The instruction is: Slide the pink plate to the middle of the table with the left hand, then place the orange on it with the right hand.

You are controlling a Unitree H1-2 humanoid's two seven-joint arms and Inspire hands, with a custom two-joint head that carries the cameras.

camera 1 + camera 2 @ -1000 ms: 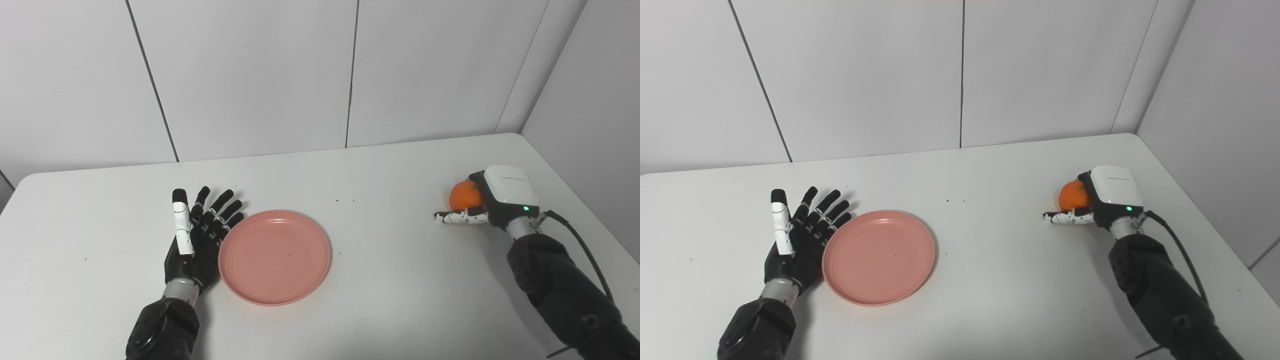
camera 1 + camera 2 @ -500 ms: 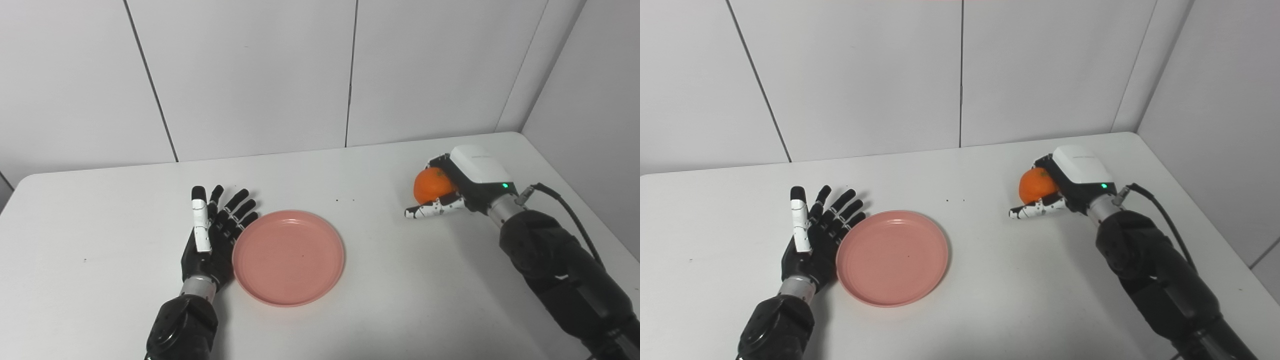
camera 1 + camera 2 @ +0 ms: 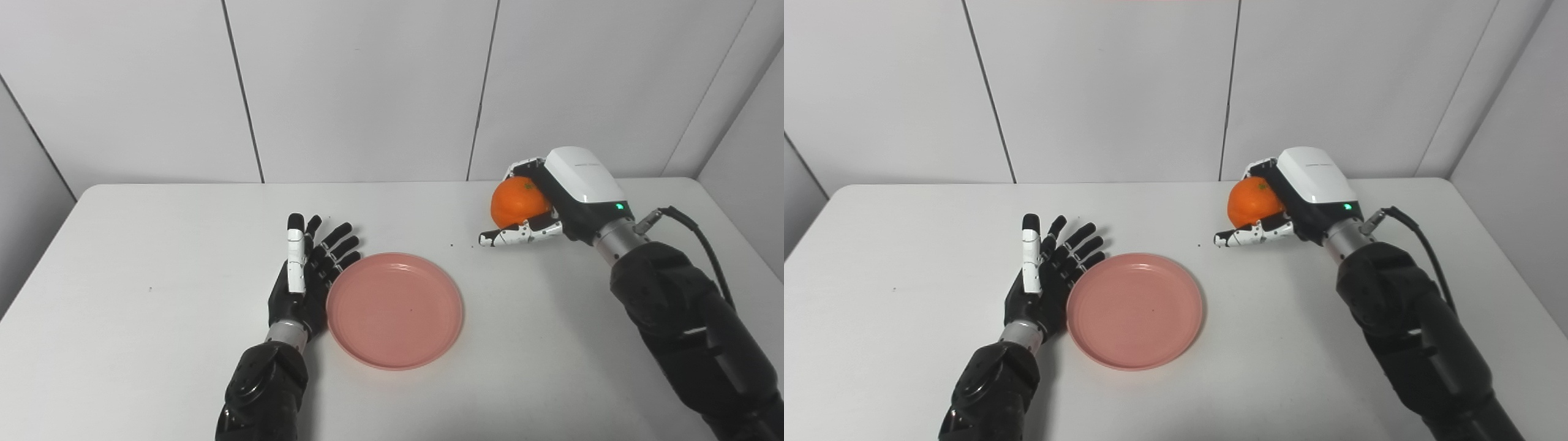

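Your left hand (image 3: 304, 275) lies flat with spread fingers against the pink plate (image 3: 395, 309), near the tabletop's (image 3: 153, 343) middle. Farther back, your right hand (image 3: 560, 196) grips the orange (image 3: 516, 202); released early, it could roll off.
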